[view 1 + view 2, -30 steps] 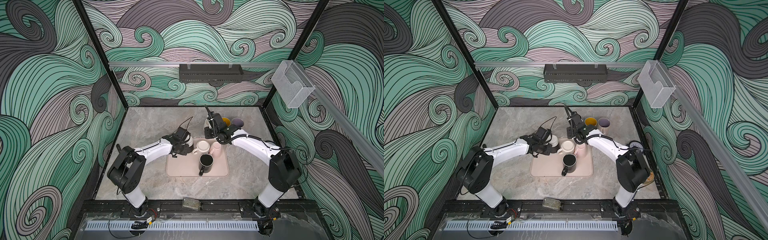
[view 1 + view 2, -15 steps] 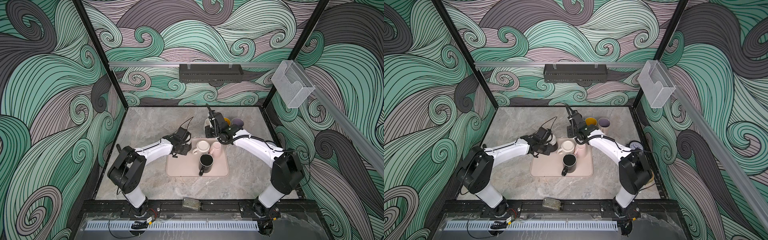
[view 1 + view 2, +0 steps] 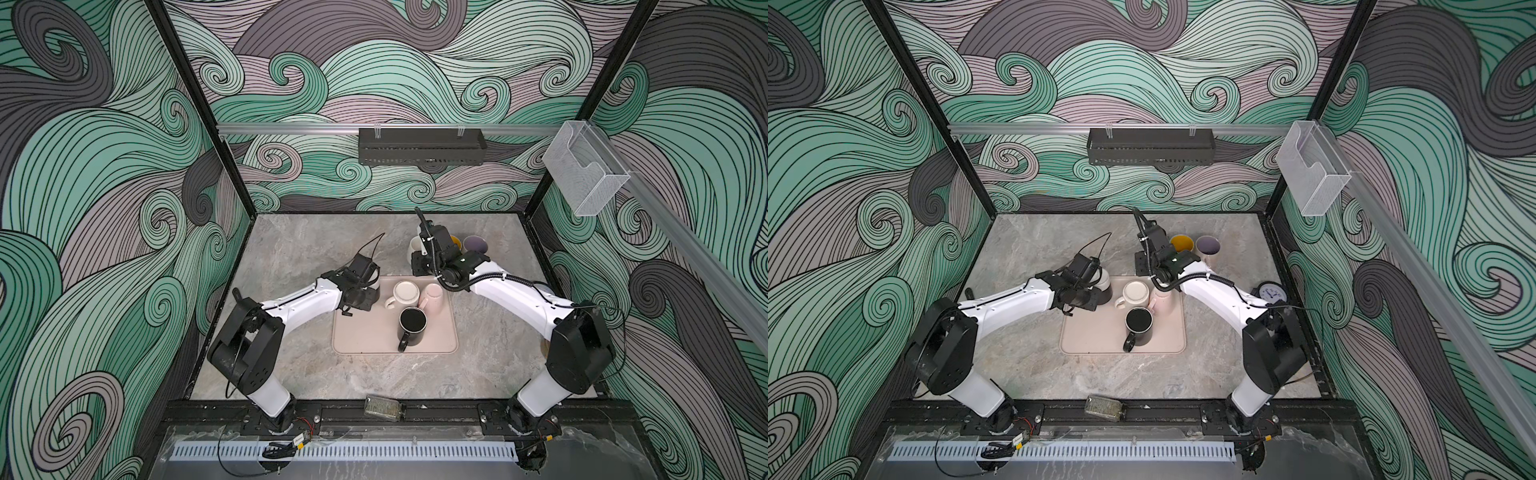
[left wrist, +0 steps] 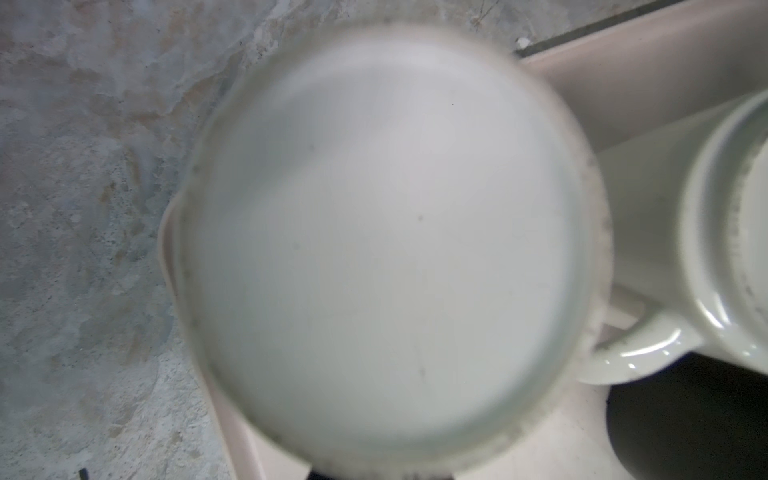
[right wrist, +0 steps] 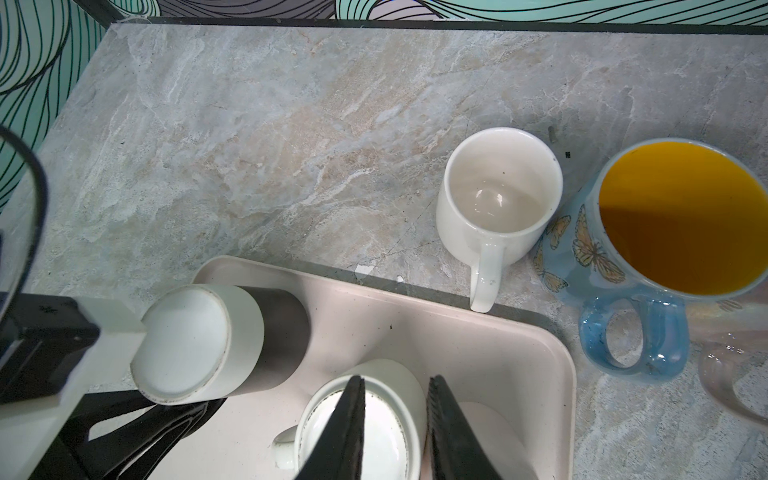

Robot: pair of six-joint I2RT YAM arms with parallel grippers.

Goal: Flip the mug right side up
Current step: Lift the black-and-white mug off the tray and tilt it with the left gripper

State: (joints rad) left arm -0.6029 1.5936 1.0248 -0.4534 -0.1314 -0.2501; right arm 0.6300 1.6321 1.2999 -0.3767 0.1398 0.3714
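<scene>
The mug [image 5: 220, 340] has a white base and a dark body. It is tilted at the tray's back left corner, its base turned toward my left wrist camera, where the base [image 4: 386, 241] fills the view as a blur. My left gripper [image 3: 365, 296] is shut on the mug from below; its fingertips are hidden under it. In a top view the mug [image 3: 1104, 282] shows beside the left wrist. My right gripper [image 5: 395, 419] hovers with a narrow gap between its fingers and nothing in it, over an upside-down white mug [image 5: 374, 432].
The pink tray [image 3: 365, 336] also carries a pink mug [image 3: 432, 296] and an upright black mug [image 3: 411, 326]. Behind the tray stand a white mug [image 5: 498, 195], a blue butterfly mug [image 5: 681, 216] and a purple mug [image 3: 476, 244]. A clock [image 3: 1271, 292] lies at the right.
My left gripper's jaws have closed on the mug. The right gripper's gap has narrowed slightly. Both arms have barely moved.
</scene>
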